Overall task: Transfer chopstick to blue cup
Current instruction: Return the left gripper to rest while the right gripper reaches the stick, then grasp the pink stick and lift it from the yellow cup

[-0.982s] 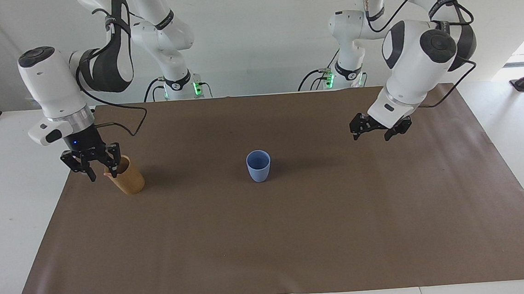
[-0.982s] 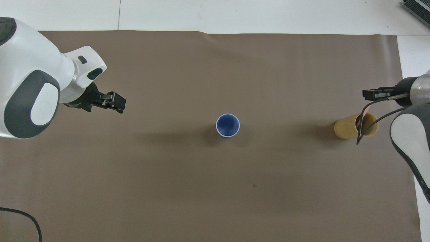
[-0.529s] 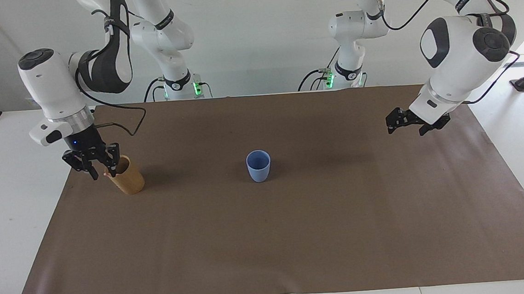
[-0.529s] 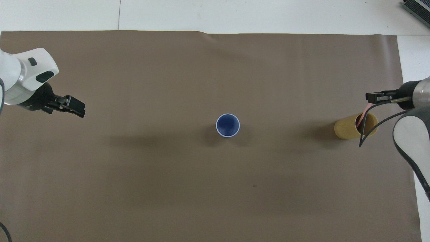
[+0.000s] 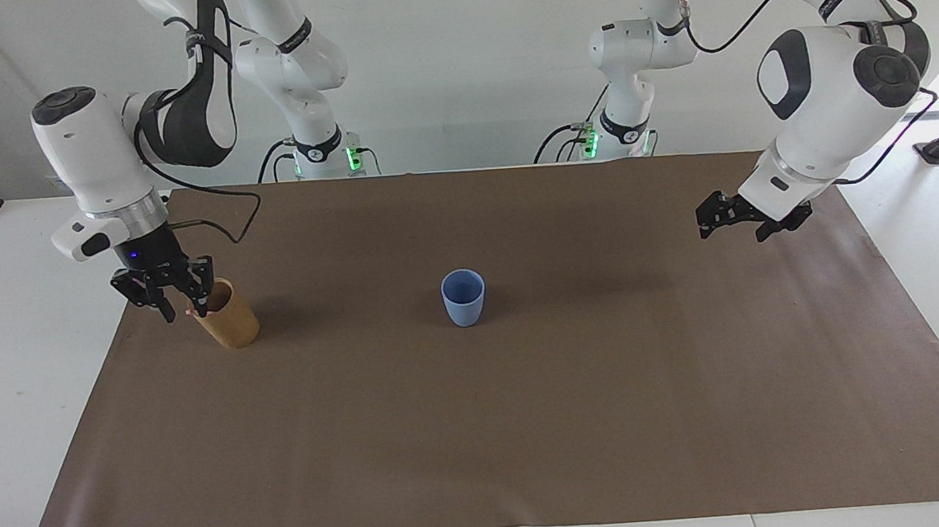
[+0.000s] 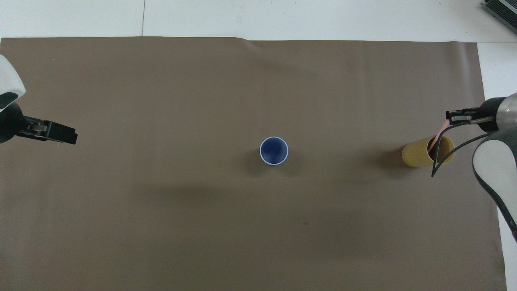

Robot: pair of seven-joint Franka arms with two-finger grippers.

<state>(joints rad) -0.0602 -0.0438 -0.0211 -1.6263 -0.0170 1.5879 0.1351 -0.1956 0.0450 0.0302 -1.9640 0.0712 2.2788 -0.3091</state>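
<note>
The blue cup (image 5: 464,297) (image 6: 274,150) stands upright in the middle of the mat, with nothing in it. The chopstick (image 6: 438,136) (image 5: 190,313) is a thin pink stick leaning out of the tan wooden cup (image 5: 231,320) (image 6: 415,155) toward the right arm's end of the table. My right gripper (image 5: 178,309) (image 6: 450,117) hangs at that cup's rim, shut on the chopstick's upper end. My left gripper (image 5: 729,228) (image 6: 66,136) hovers open and holds nothing, over the mat at the left arm's end.
A brown paper mat (image 5: 530,424) covers most of the white table. A black cable (image 6: 442,161) hangs from the right wrist across the tan cup's mouth. Only the two cups stand on the mat.
The right gripper's fingers closed onto the chopstick at the tan cup. The left arm pulled away from the middle toward its own end of the table, staying open.
</note>
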